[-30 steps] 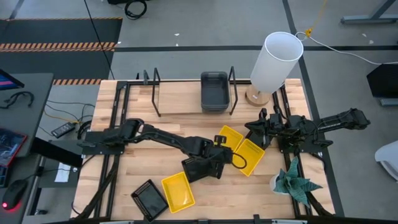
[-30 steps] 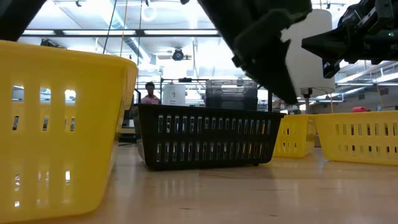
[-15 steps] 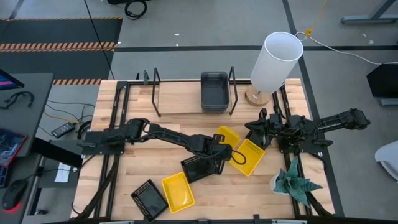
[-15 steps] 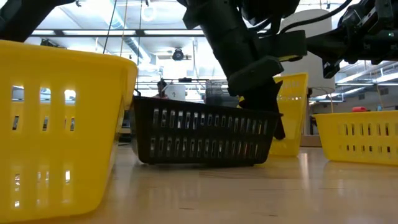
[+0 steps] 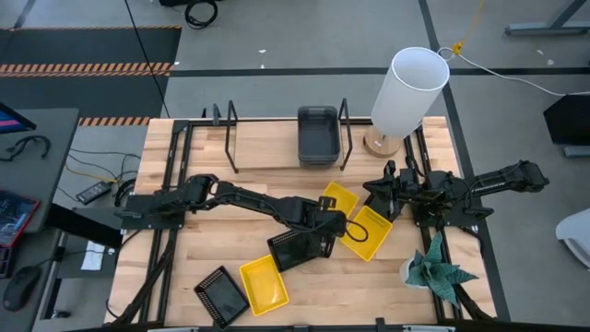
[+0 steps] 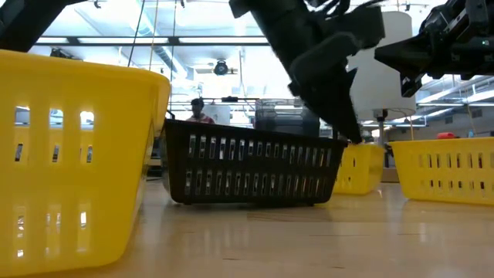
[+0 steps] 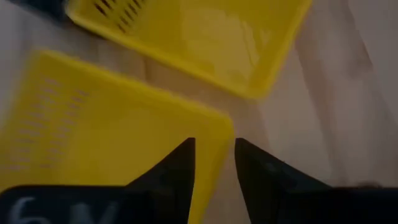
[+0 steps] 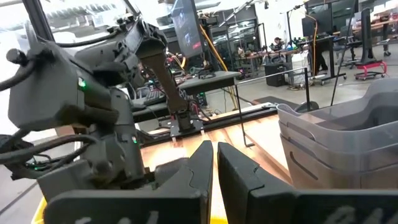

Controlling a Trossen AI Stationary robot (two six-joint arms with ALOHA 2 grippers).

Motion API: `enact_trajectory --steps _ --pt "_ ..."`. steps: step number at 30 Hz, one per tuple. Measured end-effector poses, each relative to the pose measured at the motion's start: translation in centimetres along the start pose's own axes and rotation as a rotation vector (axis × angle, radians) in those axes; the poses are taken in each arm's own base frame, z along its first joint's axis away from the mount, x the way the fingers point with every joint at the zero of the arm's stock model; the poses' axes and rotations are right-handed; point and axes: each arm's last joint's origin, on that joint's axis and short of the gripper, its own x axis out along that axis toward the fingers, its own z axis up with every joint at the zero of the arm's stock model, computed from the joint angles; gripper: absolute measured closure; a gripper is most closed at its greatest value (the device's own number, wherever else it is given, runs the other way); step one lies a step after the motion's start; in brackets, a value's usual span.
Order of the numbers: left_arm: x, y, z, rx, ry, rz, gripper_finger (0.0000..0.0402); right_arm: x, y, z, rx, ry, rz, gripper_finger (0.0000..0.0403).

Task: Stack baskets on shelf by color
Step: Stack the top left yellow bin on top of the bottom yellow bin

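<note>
**Left gripper at the tilted black mesh basket, right arm waiting**

Nearest to you, at the front edge of the table, lie a small black mesh basket [image 5: 221,296] and a yellow basket [image 5: 263,280] just beside it. In the low view this yellow basket [image 6: 77,154] fills the left side and is cut off by the frame.

Behind them, in the middle of the table, your left gripper [image 5: 324,224] is at the right end of a second black mesh basket [image 5: 300,249]. In the low view this basket [image 6: 251,171] sits tilted, its left end higher than its right. The left wrist view shows the two dark fingers [image 7: 177,171] with only a narrow gap between them, over the corner of a yellow basket [image 7: 112,143]; whether they pinch the black rim I cannot tell, because the rim is not visible there.

Just beyond the gripper two more yellow baskets [image 5: 369,231] lie close together. The right gripper [image 5: 380,195] waits near them, its fingers [image 8: 202,165] almost pressed together and holding nothing.

At the far edge, the grey baskets [image 5: 317,135] stand stacked on the shelf [image 5: 267,148], between the black wire uprights. A tall white cylinder [image 5: 408,90] stands to the right of the shelf.
</note>
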Motion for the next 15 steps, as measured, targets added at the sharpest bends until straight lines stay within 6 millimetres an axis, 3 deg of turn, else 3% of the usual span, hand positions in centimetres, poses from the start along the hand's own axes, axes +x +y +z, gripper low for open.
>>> enact_trajectory --steps 10,15 --pt "0.1 0.0 -0.6 0.087 0.061 -0.004 0.0274 0.0 0.0 0.0 0.0 0.0 0.0 0.0375" --pt "1.1 -0.2 -2.0 0.156 0.112 0.023 0.0276 0.0 0.0 0.0 0.0 0.0 0.0 0.0375"
